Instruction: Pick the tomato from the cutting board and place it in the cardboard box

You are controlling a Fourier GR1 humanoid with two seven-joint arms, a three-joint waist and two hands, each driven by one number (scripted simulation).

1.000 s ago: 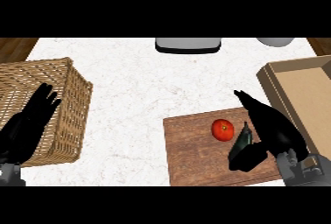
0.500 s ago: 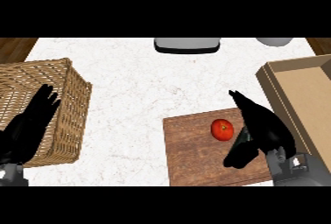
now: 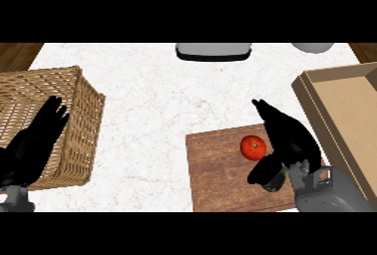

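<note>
**Right hand closes in on the tomato**

The right hand (image 3: 288, 142) sits over the right part of the cutting board (image 3: 221, 174), in the lower right of the frame, its fingers spread wide and long, with the thumb hanging down toward the board's lower right. It holds nothing. Over the last second it has slid up and leftward, so its palm now lies just beside the tomato (image 3: 253, 147), on the tomato's right; a second ago there was a clearer gap between them. Whether the palm is already touching the fruit cannot be told from this view.

The tomato rests where it was, on the upper right part of the cutting board, not lifted and not rolled. The cardboard box (image 3: 324, 107) stands at the right edge of the frame, just beyond the board, its open side up.

To my reading, the approach is nearly done and the grasp is not yet made: the fingers would need to curl round the tomato before any lift. The carry to the box looks short.

The left hand (image 3: 33, 144) rests open in the lower left of the frame, over the wicker basket (image 3: 81, 99), unchanged. The white desk (image 3: 162, 99) carries a grey item (image 3: 213, 51) at the top edge.
</note>
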